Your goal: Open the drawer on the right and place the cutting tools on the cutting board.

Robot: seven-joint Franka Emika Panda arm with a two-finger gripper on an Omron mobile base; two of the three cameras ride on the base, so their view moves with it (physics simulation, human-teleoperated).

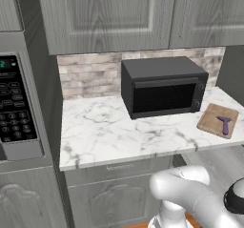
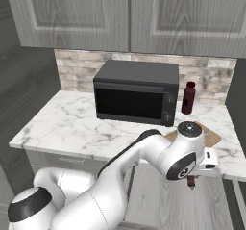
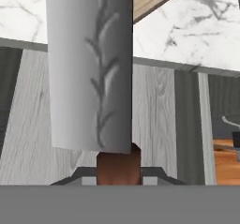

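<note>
I've got the knife (image 3: 91, 68) pinched by its brown handle in the fingers (image 3: 118, 171), blade out front over the open drawer (image 2: 168, 195), since the purple tool (image 1: 224, 124) already sits on the cutting board (image 1: 212, 118) up on the bench (image 1: 105, 131).

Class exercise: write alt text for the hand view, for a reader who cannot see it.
The gripper is shut on a knife by its reddish-brown handle, and the broad silver blade rises up the middle of the view. Behind the blade are a corner of the wooden cutting board on the marble counter, and the grey wood-grain drawer below.
</note>
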